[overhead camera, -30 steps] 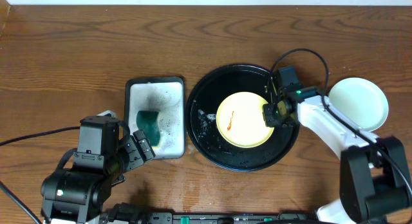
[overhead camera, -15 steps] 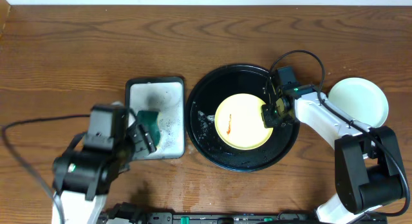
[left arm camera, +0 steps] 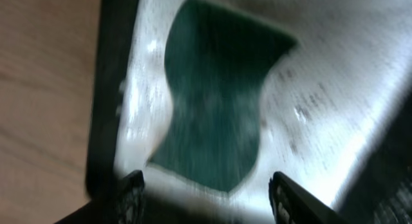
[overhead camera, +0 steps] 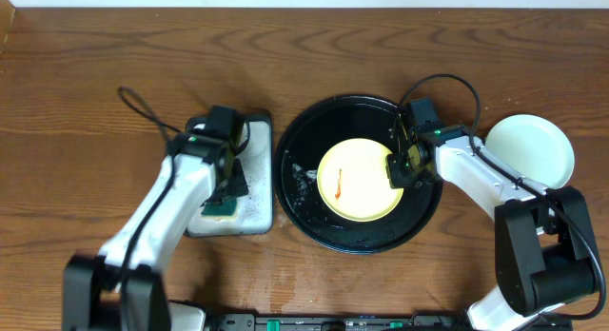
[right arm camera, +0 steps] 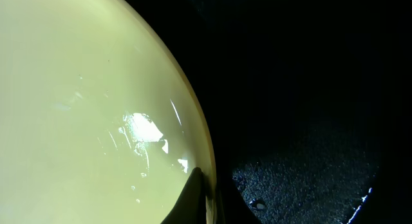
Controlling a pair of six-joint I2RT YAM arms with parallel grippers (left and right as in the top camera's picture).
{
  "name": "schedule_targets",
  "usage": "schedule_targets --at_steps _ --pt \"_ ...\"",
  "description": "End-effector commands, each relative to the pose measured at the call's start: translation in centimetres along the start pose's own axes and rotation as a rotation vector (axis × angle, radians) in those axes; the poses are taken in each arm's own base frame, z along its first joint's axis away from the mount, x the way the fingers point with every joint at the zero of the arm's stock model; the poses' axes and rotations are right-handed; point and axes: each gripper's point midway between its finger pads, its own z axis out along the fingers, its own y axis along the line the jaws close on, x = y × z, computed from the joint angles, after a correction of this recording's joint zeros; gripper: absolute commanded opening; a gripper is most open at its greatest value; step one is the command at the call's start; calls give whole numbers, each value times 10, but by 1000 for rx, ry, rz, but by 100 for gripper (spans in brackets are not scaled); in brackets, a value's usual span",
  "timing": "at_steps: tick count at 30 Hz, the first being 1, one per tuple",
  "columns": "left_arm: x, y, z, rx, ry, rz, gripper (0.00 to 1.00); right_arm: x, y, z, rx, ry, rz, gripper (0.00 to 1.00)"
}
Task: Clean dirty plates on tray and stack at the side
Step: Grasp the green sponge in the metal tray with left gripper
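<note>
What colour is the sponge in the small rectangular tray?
The sponge is dark green; the left wrist view shows it best.

Motion blur smears the left wrist view: the green sponge (left arm camera: 215, 102) has soft outlines and the rectangular tray (left arm camera: 335, 89) runs off the top and right edges. From overhead the left end effector (overhead camera: 226, 190) covers most of that sponge (one green corner shows). The right wrist view crops the yellow plate (right arm camera: 84, 102) on three sides, and the right end effector (right arm camera: 201, 201) is only a dark sliver at its rim
</note>
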Motion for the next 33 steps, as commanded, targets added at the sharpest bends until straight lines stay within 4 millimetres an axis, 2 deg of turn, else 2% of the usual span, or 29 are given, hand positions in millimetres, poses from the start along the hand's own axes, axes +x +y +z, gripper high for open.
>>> schedule_targets --at_steps 1,7,10,12,13,17,19,21,22,24,27,30,33 --pt "-4 6 32 -102 27 62 60 14 -4 14 21 59 -8 1" --pt "3 -6 74 -101 116 114 47 15 -4 14 18 61 -6 1" --pt "11 -21 88 -38 168 131 28 15 -4 14 18 61 -3 1" --pt "15 -26 89 -7 191 128 10 15 -4 14 18 63 -3 1" --pt "17 -28 88 6 197 126 8 16 -4 14 18 65 -3 1" --pt "14 -27 73 18 187 124 8 15 -4 14 18 65 -3 1" --pt "10 -27 59 32 161 121 7 15 -4 14 19 65 -3 1" --pt "3 -27 42 54 116 114 8 16 -4 14 18 65 -3 1" --pt "1 -27 33 67 92 110 11 16 -4 14 18 65 -3 1" --pt "-5 -26 13 96 33 102 32 15 -4 14 19 64 -3 1" --pt "-8 -23 -8 124 -24 93 47 15 -4 14 19 64 -3 1" --pt "-7 -21 -15 131 -38 91 58 15 -4 14 19 64 -3 1" --pt "-3 -19 -8 120 -26 91 63 15 -4 14 18 65 -3 1"
